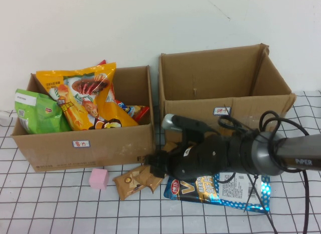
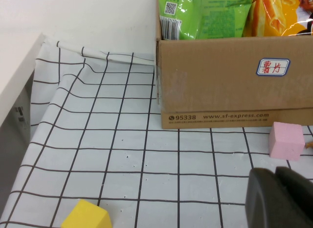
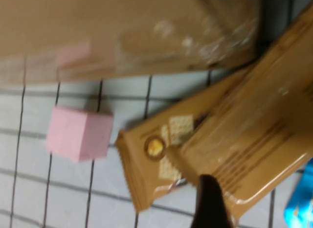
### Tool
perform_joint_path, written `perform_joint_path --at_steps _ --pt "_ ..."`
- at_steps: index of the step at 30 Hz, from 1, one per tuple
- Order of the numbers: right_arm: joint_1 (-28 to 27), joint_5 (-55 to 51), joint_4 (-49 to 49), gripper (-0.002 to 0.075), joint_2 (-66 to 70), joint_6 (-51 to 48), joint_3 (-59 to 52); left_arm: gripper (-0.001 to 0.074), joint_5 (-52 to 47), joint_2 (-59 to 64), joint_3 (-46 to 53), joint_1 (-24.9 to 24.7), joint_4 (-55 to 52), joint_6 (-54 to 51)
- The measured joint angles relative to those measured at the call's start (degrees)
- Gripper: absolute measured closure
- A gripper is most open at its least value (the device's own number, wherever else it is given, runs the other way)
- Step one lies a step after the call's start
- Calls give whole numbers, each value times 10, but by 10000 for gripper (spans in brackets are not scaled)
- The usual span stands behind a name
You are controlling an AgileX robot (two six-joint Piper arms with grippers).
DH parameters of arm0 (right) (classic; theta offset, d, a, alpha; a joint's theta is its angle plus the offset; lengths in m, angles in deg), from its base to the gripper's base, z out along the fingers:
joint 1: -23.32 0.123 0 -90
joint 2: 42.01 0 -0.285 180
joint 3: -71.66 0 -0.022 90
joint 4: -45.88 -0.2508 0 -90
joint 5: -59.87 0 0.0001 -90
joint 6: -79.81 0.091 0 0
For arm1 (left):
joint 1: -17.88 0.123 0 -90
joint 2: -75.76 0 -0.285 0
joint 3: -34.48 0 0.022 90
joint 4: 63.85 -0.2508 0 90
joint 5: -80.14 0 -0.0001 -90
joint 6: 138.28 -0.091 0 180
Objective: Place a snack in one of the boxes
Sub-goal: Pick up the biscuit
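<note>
Left wrist view — gridded white tablecloth (image 2: 122, 154), rumpled into folds near the far edge where it meets the wall.

Cardboard box (image 2: 230, 81) stands on the cloth toward the far edge, near face showing a small blue-bordered label (image 2: 273, 67) with red characters and printed text along the bottom. Inside it: a green snack bag (image 2: 205, 15) and, beside that, an orange-yellow snack bag (image 2: 281, 12).

Pink cube (image 2: 286, 140) sits on the cloth just in front of the box face. Yellow cube (image 2: 87, 216) lies well apart from it, at the near edge.

Left gripper (image 2: 279, 198) — dark fingertip intrudes low in view, over the cloth, touching nothing.
</note>
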Motion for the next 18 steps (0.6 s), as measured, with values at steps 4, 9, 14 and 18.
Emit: perform_joint_path --at_steps 4,9,14,18 --pt "-7 7 -10 279 1 24 1 736 0 0 0 0 0 0" --pt "-7 21 -30 279 17 38 1 736 0 0 0 0 1 0" --pt "-7 37 -49 279 44 46 1 736 0 0 0 0 1 0" --pt "-7 62 -56 279 54 52 4 736 0 0 0 0 1 0"
